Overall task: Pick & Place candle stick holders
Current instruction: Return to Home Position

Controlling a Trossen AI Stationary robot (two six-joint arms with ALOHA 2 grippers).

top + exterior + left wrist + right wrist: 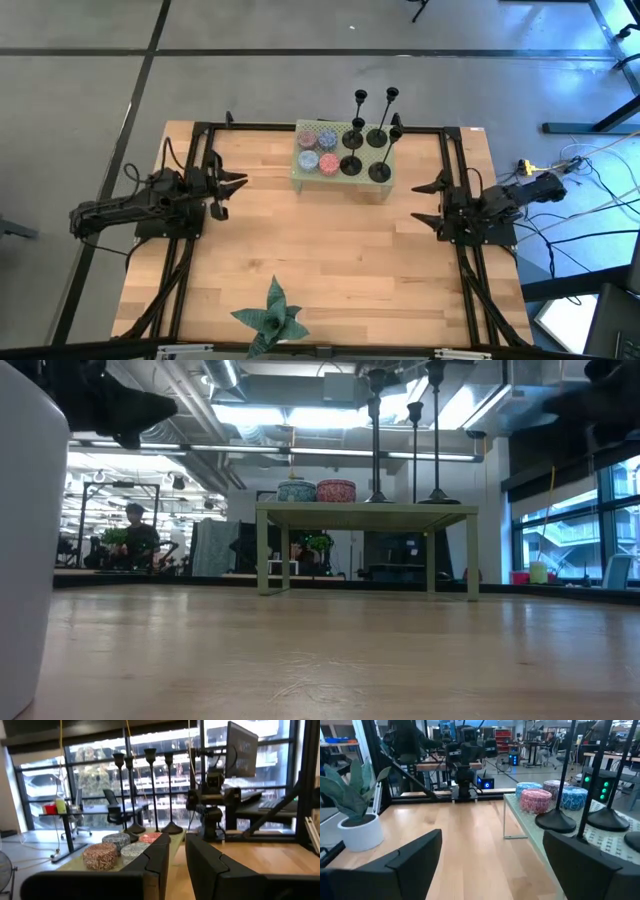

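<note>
Four black candle stick holders [366, 150] stand upright on their disc bases on the right half of a small green stand [299, 176] at the table's far middle. They also show in the low view [405, 435], the left wrist view [145, 790] and the right wrist view [556, 822]. My left gripper [238, 184] is open by a narrow gap and empty, at the table's left, to the left of the stand. My right gripper [413, 202] is wide open and empty, at the table's right, nearer than the stand.
Several patterned round tins [318, 150] stand on the stand's left half; they also show in the left wrist view [117, 849]. A green leafy plant [272, 316] in a white pot [360, 833] stands at the near edge. Bare wooden tabletop [320, 250] lies between the arms.
</note>
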